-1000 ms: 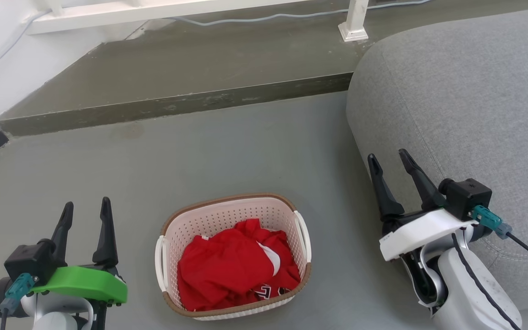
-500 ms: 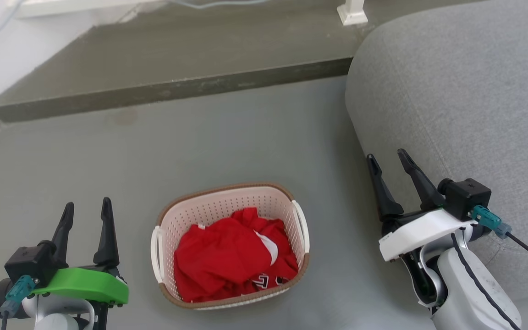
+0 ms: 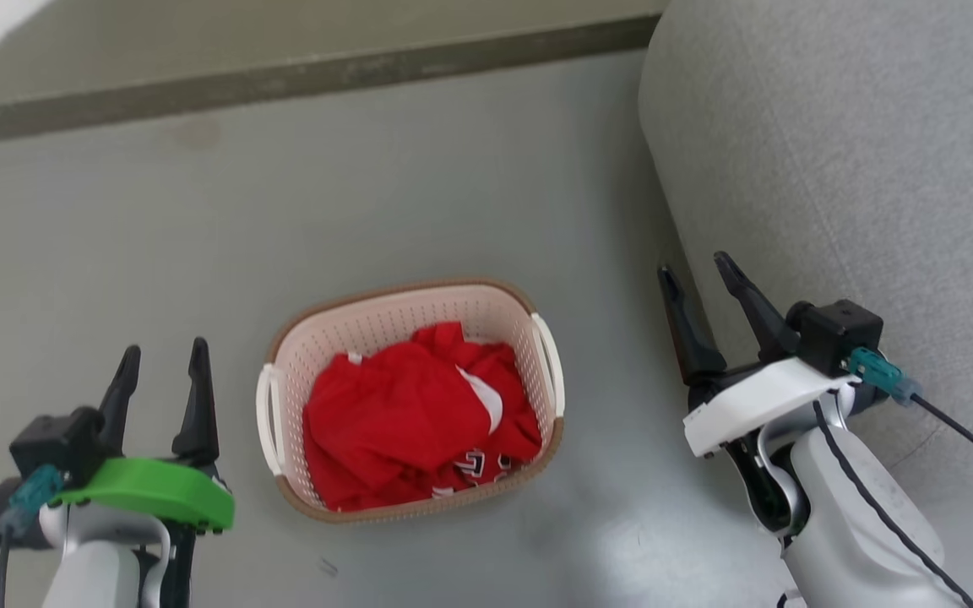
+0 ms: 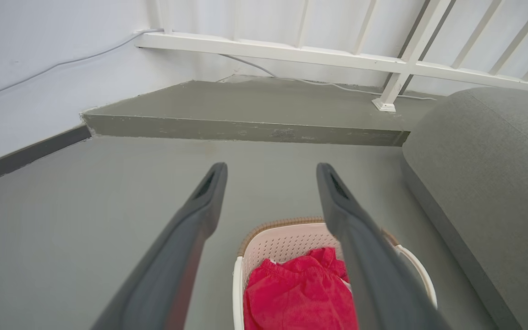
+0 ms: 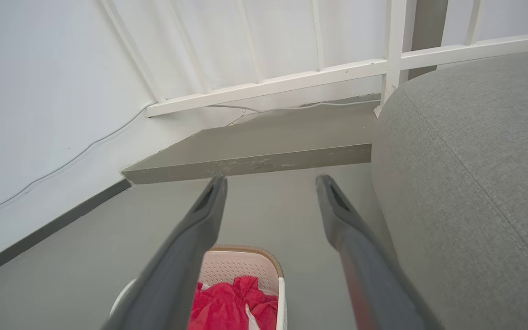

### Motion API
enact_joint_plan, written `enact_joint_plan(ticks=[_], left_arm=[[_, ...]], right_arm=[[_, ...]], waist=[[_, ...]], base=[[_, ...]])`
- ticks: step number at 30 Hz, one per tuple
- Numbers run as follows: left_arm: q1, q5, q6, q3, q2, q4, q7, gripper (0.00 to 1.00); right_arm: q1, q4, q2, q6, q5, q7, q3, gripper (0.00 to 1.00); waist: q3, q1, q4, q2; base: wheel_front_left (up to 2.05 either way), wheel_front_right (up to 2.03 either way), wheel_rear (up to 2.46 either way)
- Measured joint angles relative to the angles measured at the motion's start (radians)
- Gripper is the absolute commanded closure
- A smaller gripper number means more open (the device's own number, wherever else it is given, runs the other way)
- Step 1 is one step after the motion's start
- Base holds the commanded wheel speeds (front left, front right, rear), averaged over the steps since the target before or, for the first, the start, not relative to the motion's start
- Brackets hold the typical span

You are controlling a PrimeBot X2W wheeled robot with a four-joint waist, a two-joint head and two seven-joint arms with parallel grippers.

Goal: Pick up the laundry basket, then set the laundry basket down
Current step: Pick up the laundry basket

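Observation:
The laundry basket (image 3: 486, 311) stands on the grey floor between my two arms, cream-white and perforated with a brown rim and white side loop handles. Red clothing (image 3: 406, 418) lies crumpled inside it. My left gripper (image 3: 164, 356) is open to the basket's left, apart from it. On the basket's right, close to the sofa, my right gripper (image 3: 696, 268) is open and holds nothing. In the left wrist view the laundry basket (image 4: 287, 238) shows below my left gripper (image 4: 271, 168). The right wrist view has the laundry basket (image 5: 245, 266) low between the open fingers of my right gripper (image 5: 270, 179).
A grey sofa (image 3: 858, 169) fills the right side, just beside my right arm. A raised concrete step (image 3: 284, 76) runs across the back. In the wrist views a white railing (image 4: 319, 55) and a cable stand on that step, with a white wall at the left.
The head camera has tilted downward, so the railing slid up out of the picture and the basket sits higher. Both grippers stay open; the basket has not visibly moved on the floor.

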Motion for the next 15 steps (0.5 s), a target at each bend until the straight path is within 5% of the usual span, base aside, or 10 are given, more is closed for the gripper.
enact_joint_plan(ticks=[15], left_arm=[[-0.153, -0.036, -0.013, -0.015, 0.022, 0.099, 0.058, 0.0]], right_arm=[[-0.166, 0.121, -0.001, 0.001, 0.014, 0.0, 0.05, 0.0]], waist=[[0.183, 0.0001, -0.01, 0.0]], base=[[0.0, 0.0, 0.0]])
